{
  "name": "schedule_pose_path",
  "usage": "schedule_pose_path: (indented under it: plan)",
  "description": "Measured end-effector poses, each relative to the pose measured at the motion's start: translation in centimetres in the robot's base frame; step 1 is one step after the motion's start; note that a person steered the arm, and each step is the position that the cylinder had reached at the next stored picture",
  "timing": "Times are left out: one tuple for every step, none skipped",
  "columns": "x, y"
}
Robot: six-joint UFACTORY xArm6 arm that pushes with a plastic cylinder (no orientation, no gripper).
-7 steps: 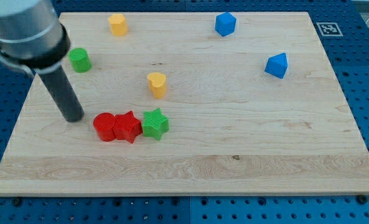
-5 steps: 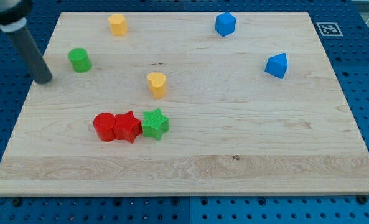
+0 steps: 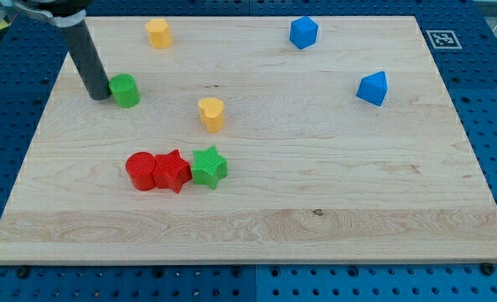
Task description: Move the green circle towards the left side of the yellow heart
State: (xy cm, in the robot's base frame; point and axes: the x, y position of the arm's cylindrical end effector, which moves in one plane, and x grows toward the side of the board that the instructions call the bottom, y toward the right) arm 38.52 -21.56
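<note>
One green circle (image 3: 125, 91) is touching my tip (image 3: 98, 95) on its right, the yellow heart (image 3: 211, 113) lying farther right; no claw, nothing held.

Rod (image 3: 80, 46) upper part cut off by view's top edge.
</note>
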Motion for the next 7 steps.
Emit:
schedule_pose_path:
  plan:
    - [-1.6, 0.2]
    - [-3.1, 0.8]
    - [-1.7, 3.4]
    - [0.9, 3.5]
    - [2.5, 4.3]
    - [2.0, 4.9]
    - [1.6, 5.9]
